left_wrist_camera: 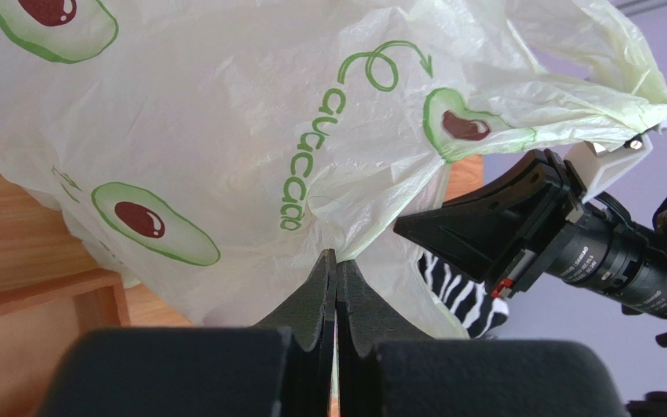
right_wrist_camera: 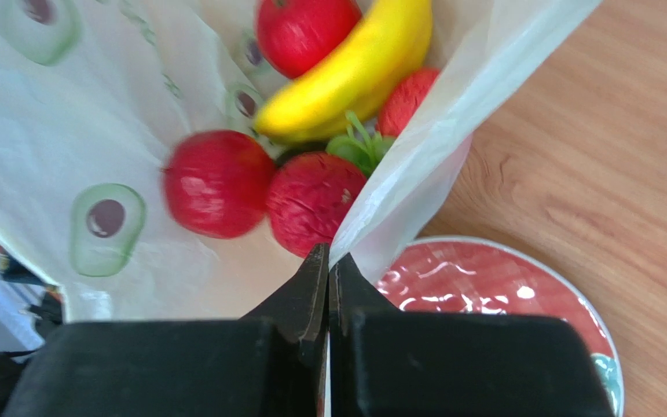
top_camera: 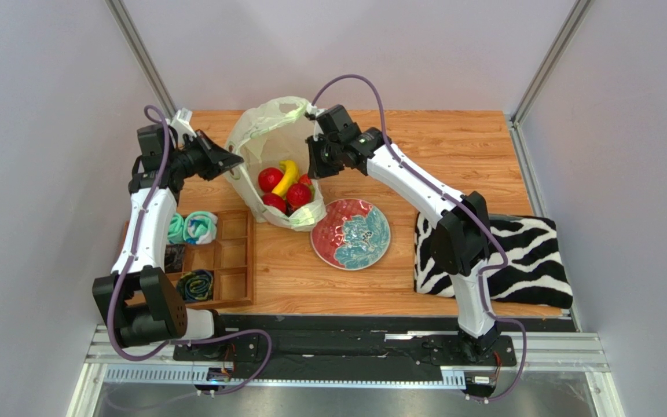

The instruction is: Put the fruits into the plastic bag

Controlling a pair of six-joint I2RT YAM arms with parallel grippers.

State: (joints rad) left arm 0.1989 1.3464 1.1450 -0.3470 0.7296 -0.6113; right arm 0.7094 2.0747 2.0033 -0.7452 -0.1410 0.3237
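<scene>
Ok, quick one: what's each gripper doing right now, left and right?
The left gripper is closed, pinching the plastic bag.
The right gripper is closed on the plastic bag's rim.

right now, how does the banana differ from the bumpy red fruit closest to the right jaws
The banana is long, curved, smooth and yellow, while the bumpy red fruit is round with a rough skin. The banana lies higher in the pile, beside the green leafy top. The bumpy red fruit sits lower, right beside the pinched edge of the plastic bag. Both are already inside that bag.
</scene>
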